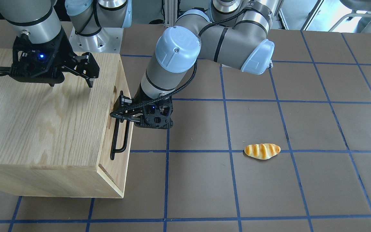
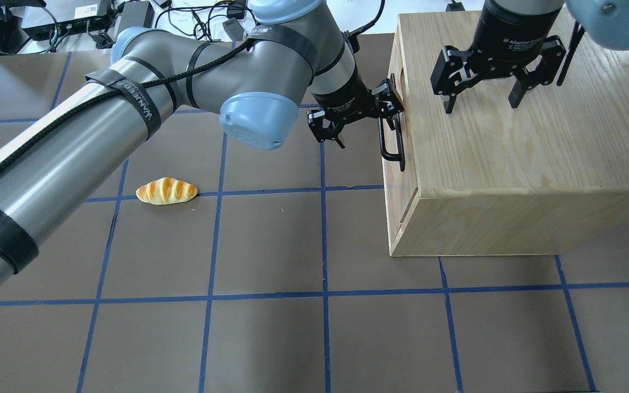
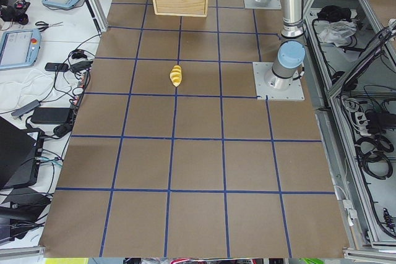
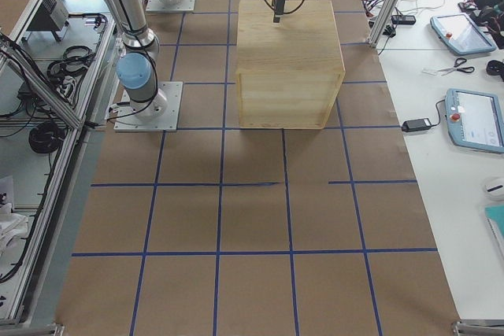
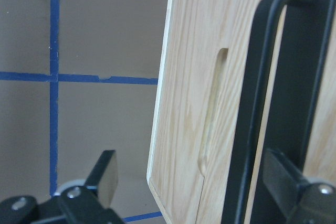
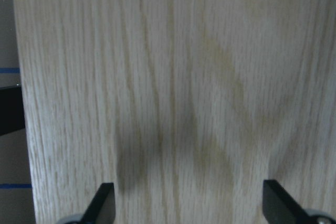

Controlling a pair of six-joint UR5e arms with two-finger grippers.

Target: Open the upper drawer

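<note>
The upper drawer [image 1: 118, 80] is a light-oak panel with an oval notch [image 5: 212, 114] and a long black bar handle [image 1: 119, 138], set in the side of the oak cabinet [image 1: 37, 122] that faces the table's middle. Its front looks about flush with the cabinet. It also shows in the overhead view [image 2: 404, 174]. My left gripper [image 1: 121, 109] is open at the far end of the handle [image 2: 391, 144]. In the left wrist view one finger [image 5: 294, 182] lies against the bar [image 5: 273, 77] and the other [image 5: 105, 171] hangs over the table. My right gripper [image 2: 481, 101] is open and empty just above the cabinet top [image 6: 173, 77].
A toy bread roll [image 1: 262, 151] lies on the brown mat out from the drawer front; it also shows in the overhead view [image 2: 166, 191]. The cabinet [image 4: 287, 45] stands on the table's right half. My left arm [image 2: 129, 109] stretches across the mat towards it.
</note>
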